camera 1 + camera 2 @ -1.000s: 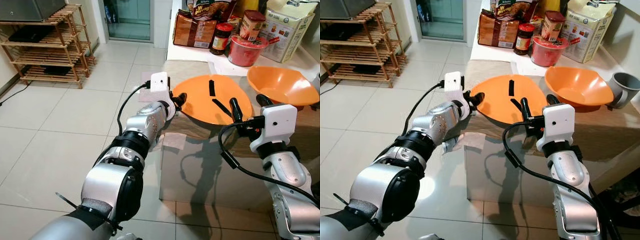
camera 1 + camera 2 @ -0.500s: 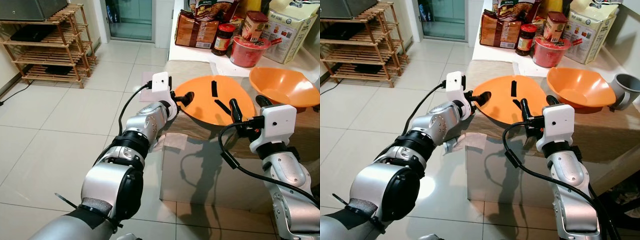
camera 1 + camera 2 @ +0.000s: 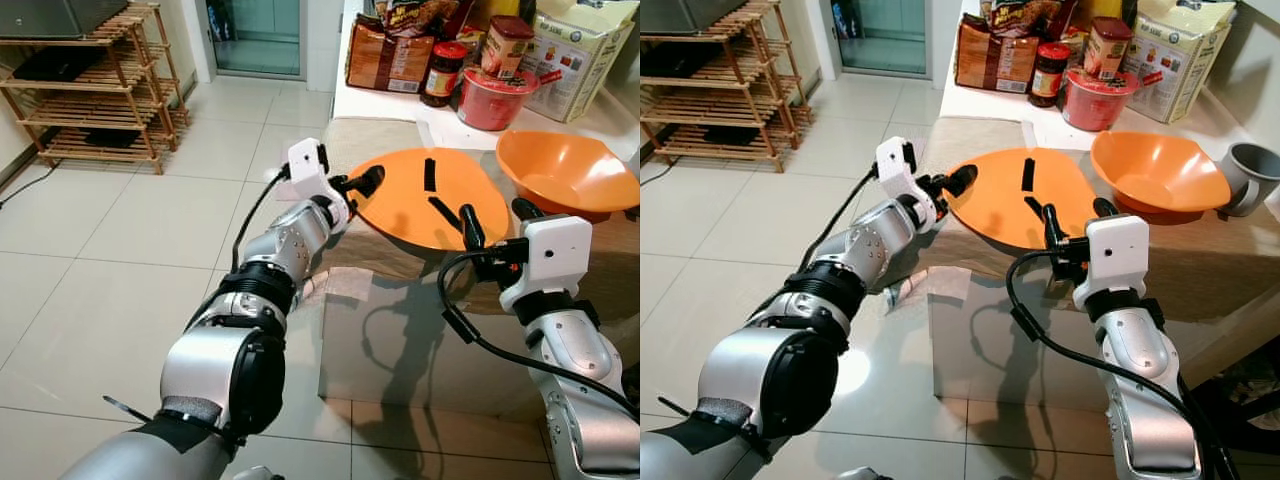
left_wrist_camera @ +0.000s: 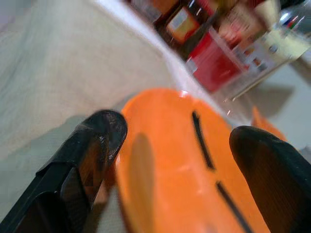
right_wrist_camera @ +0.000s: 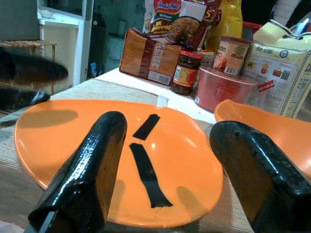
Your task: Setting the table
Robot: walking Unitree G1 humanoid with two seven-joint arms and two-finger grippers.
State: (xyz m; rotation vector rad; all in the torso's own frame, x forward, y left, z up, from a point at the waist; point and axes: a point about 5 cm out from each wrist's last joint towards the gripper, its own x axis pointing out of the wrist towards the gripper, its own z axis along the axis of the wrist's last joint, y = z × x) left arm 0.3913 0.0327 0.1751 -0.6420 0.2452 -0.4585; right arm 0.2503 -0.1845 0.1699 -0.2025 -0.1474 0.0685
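both end effectors (image 3: 352, 186) (image 3: 492, 222) straddle the orange plate's (image 3: 400, 205) opposite edges.

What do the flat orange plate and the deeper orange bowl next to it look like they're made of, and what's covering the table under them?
The flat orange plate looks like moulded plastic: even colour, soft satin sheen, two black strips on it, possibly tape. The deeper orange bowl shows the same colour and sheen, likely plastic too. The beige table covering appears to be woven cloth, matte, draping over the edge.
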